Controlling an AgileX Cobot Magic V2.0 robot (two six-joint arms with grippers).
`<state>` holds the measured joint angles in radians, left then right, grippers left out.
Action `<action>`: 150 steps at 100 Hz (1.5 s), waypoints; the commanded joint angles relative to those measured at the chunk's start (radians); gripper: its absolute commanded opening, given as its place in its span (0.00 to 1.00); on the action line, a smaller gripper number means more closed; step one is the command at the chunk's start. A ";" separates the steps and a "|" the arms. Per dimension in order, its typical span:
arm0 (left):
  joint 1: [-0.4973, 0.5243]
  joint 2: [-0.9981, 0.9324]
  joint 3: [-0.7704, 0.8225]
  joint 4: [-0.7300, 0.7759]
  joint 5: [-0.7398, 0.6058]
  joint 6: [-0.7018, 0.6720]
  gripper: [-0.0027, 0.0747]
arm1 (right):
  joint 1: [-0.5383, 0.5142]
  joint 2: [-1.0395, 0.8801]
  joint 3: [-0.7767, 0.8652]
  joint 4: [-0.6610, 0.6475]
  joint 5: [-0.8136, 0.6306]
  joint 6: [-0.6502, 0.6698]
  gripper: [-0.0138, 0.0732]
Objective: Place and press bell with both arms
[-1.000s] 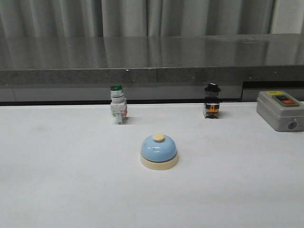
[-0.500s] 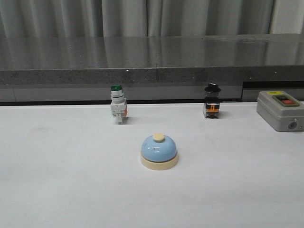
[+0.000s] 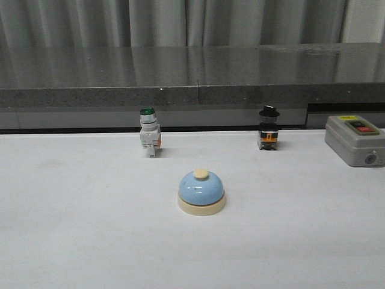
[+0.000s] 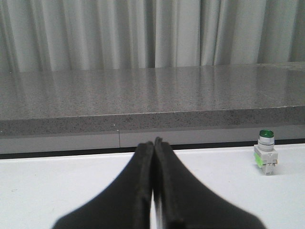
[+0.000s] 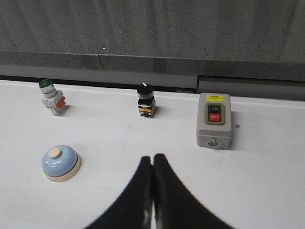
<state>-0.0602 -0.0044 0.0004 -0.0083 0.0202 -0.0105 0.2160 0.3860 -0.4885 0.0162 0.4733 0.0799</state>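
1. Light-blue and cream, the bell (image 3: pixel 201 191) stands upright on the white table (image 3: pixel 78 241), near the middle of the front view, with its cream knob on top and nothing touching it.
2. Behind it to the left stands a green-capped switch (image 3: pixel 148 132); behind it to the right stands a black-knobbed switch (image 3: pixel 268 128). Both are well apart from the bell.
3. A grey box (image 3: pixel 355 139) with a black and a red button sits at the right edge of the front view, where its far side is cut off; the right wrist view shows it whole.
4. Neither arm appears in the front view.
5. In the left wrist view the left gripper (image 4: pixel 154 143) has its two black fingers pressed flat together with nothing between them. Their lower parts run out of the frame. Only the green-capped switch shows beside it; the bell is out of that view.
6. In the right wrist view the right gripper (image 5: pixel 152 159) likewise has its fingers closed tip to tip and holds nothing. It hangs above the table, apart from the bell, which lies off to one side.
7. A grey stone ledge (image 3: pixel 192 72) and pale curtains (image 3: pixel 180 21) fill the background.
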 commanded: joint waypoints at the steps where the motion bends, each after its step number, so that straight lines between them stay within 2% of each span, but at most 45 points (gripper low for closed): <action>1: 0.001 -0.030 0.043 0.000 -0.084 -0.010 0.01 | -0.007 0.005 -0.025 -0.009 -0.074 -0.008 0.09; 32: 0.001 -0.030 0.043 0.000 -0.084 -0.010 0.01 | -0.009 -0.021 -0.003 -0.016 -0.108 -0.008 0.09; 67: 0.001 -0.030 0.043 0.000 -0.084 -0.010 0.01 | -0.113 -0.198 0.210 -0.028 -0.292 -0.008 0.09; 96: 0.001 -0.030 0.043 0.000 -0.084 -0.010 0.01 | -0.120 -0.420 0.369 -0.036 -0.364 -0.008 0.09; 134: 0.001 -0.030 0.043 0.000 -0.084 -0.010 0.01 | -0.121 -0.411 0.486 -0.036 -0.599 -0.008 0.09; 150: 0.001 -0.030 0.043 0.000 -0.084 -0.010 0.01 | -0.121 -0.411 0.500 -0.036 -0.612 -0.008 0.09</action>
<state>-0.0602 -0.0044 0.0004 -0.0083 0.0165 -0.0105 0.1005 -0.0103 0.0262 -0.0069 -0.0342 0.0799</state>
